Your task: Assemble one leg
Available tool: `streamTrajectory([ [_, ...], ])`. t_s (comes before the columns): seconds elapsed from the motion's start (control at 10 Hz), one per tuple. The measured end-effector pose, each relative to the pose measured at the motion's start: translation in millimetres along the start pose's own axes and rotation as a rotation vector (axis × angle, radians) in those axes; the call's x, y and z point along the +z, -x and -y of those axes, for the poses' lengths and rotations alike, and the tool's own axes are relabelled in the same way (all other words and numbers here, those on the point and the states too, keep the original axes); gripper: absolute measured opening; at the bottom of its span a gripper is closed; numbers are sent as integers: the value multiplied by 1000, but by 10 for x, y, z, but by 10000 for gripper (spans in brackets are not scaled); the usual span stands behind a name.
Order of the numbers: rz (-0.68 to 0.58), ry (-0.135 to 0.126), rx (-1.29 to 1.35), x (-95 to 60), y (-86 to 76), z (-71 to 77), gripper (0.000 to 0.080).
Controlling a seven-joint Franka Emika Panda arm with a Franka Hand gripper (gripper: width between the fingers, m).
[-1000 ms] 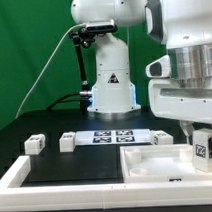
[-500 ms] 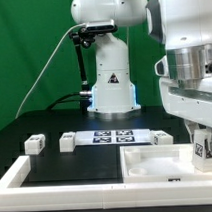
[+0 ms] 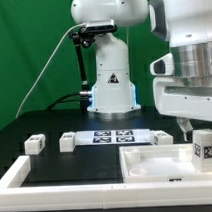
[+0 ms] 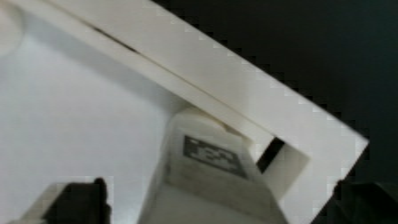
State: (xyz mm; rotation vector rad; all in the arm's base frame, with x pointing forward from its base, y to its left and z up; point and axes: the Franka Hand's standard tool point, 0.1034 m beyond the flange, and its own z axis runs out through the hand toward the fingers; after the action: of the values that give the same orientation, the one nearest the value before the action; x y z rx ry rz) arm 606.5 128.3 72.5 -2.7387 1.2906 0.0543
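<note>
Leg (image 3: 205,146) stands at the tabletop (image 3: 147,163) corner, seemingly released by the gripper (image 3: 202,138), probably for seating there.

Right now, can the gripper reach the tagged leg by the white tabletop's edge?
Probably yes: the leg sits between the fingers of the gripper with nothing in the way; they are open and don't clamp it.

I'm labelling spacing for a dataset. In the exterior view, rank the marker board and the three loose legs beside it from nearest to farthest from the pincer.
From the pincer, at that view's right:
1. right leg, just past the board's right end.
2. marker board, mid-table.
3. middle leg, off the board's left end.
4. left leg, farthest left.
</note>
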Motion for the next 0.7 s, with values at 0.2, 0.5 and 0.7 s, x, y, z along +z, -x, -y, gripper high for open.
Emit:
streamTrajectory([
  [0.2,-9,7,-220,4,16,11,648],
  [0.5,-38,40,-550,-7,10,19,649],
  [0.7,-58,50,-781,-16,-18,35,649],
])
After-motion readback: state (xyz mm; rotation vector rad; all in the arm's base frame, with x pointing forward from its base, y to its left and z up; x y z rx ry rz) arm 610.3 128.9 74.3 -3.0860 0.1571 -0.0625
